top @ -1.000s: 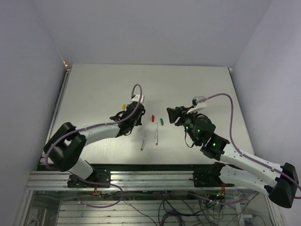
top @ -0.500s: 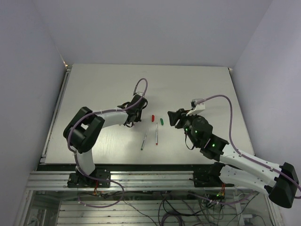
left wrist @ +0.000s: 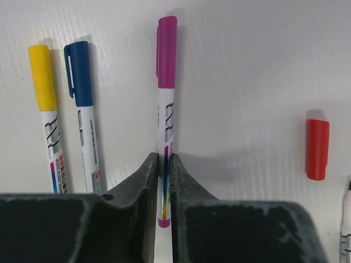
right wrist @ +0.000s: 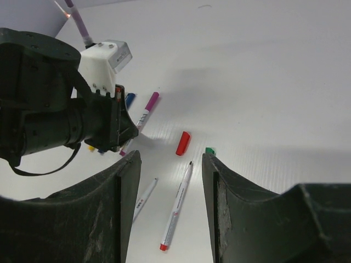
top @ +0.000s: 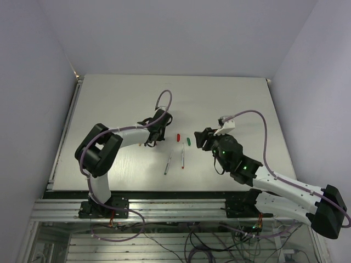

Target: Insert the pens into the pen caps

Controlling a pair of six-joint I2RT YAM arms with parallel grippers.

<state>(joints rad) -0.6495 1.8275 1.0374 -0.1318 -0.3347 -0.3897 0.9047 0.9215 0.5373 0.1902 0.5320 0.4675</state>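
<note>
My left gripper (left wrist: 163, 160) is shut and empty over the lower barrel of a purple-capped pen (left wrist: 165, 112), which lies along the white table. A yellow-capped pen (left wrist: 46, 118) and a blue-capped pen (left wrist: 83, 115) lie just left of it. A loose red cap (left wrist: 317, 149) lies to its right. My right gripper (right wrist: 167, 159) is open and empty, hovering over two uncapped pens, one with a red end (right wrist: 176, 205) and one further left (right wrist: 143, 198). The red cap (right wrist: 183, 143) and a green cap (right wrist: 210, 150) lie beyond them. In the top view, the left gripper (top: 151, 139) and the right gripper (top: 198, 137) flank the red cap (top: 178, 137) and the green cap (top: 188, 141).
The white table (top: 230, 104) ends at grey walls on the left, the back and the right. The two uncapped pens (top: 182, 156) (top: 167, 163) lie between the arms, near the front edge. A purple cable (top: 164, 98) loops above the left wrist.
The left arm's elbow has risen and folded in, and its gripper has come down a little towards the table. The right gripper has shifted slightly down and left.
</note>
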